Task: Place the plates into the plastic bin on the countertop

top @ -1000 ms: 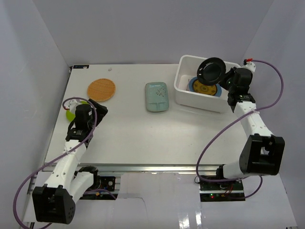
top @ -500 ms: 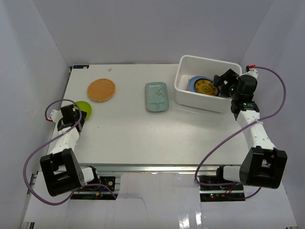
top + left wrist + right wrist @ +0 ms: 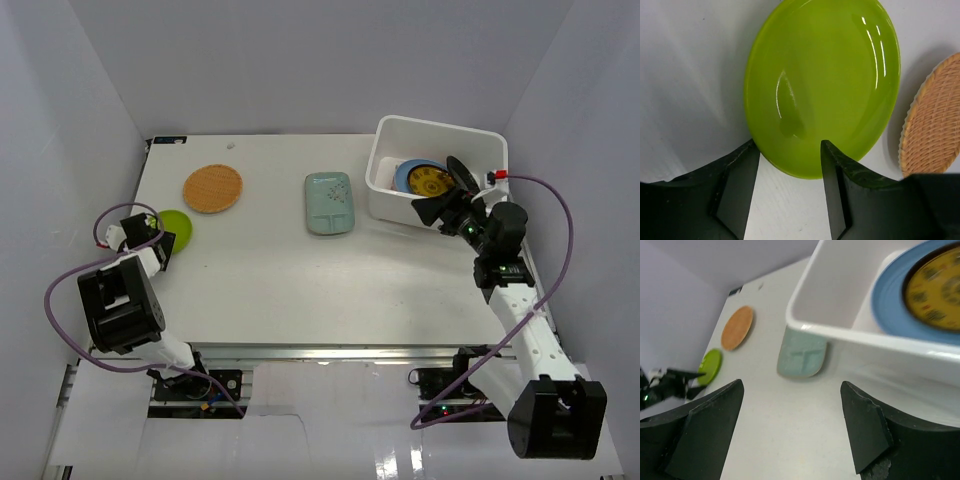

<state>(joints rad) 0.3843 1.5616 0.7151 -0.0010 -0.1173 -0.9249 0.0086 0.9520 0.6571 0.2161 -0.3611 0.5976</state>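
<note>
Left jaws parted at glossy round lime green plate [image 3: 822, 85], right jaws spread

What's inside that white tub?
A blue plate with a black-rimmed yellow patterned plate on it, and a black plate leaning beside them. The right gripper covers part of the tub's front right, so anything there or underneath the plates is hidden.

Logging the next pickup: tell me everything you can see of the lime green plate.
Round, shallow and glossy, the lime green plate looks like glazed ceramic or plastic, with light streaks across its dished middle. It lies flat on the white countertop near the left edge, beside but apart from the woven orange-brown plate. The left gripper has its open jaws flanking the near rim; contact is unclear.
</note>
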